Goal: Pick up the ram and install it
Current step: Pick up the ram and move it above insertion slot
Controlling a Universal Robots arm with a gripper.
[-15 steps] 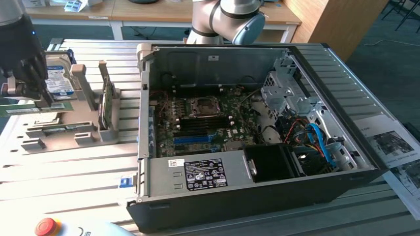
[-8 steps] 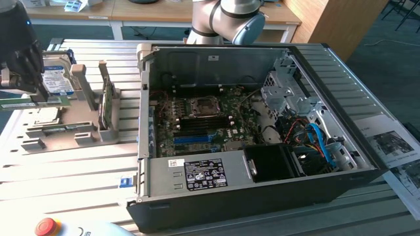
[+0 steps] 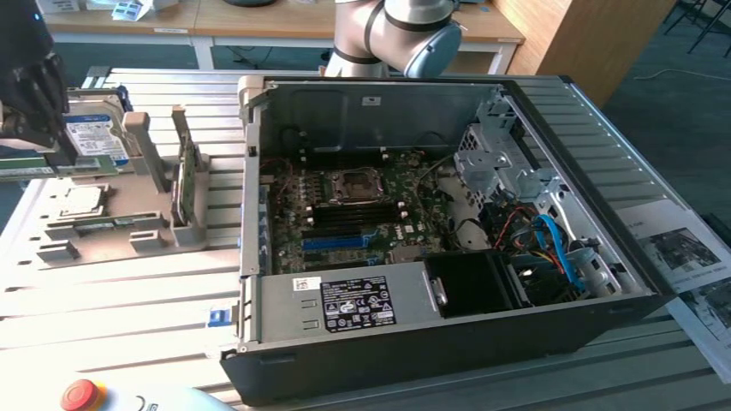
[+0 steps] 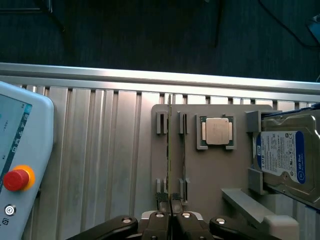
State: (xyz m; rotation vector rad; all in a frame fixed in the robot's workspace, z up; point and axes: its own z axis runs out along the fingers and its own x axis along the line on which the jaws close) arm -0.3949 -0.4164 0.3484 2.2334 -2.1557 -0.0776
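The ram point(image 4: 170, 150) shows edge-on as a thin green line that passes between my fingertips. My gripper point(image 4: 171, 214) is shut around its middle, above the grey parts holder point(image 4: 210, 175). In the exterior view my gripper point(image 3: 32, 141) hangs at the far left, with the green ram point(image 3: 26, 164) lying level just below it. A second green stick point(image 3: 183, 184) stands upright in the holder's slots, right beside the held one point(image 4: 183, 155). To the exterior view's right, the open computer case point(image 3: 639, 282) shows the motherboard with its black and blue memory slots point(image 3: 337, 233).
The holder also carries a square silver processor chip point(image 4: 217, 131) and a hard drive with a blue-and-white label point(image 4: 285, 160). A pendant with a red stop button point(image 4: 17, 177) lies on the slatted aluminium table point(image 4: 100, 150). Printed sheets point(image 3: 686, 257) lie to the right of the case in the exterior view.
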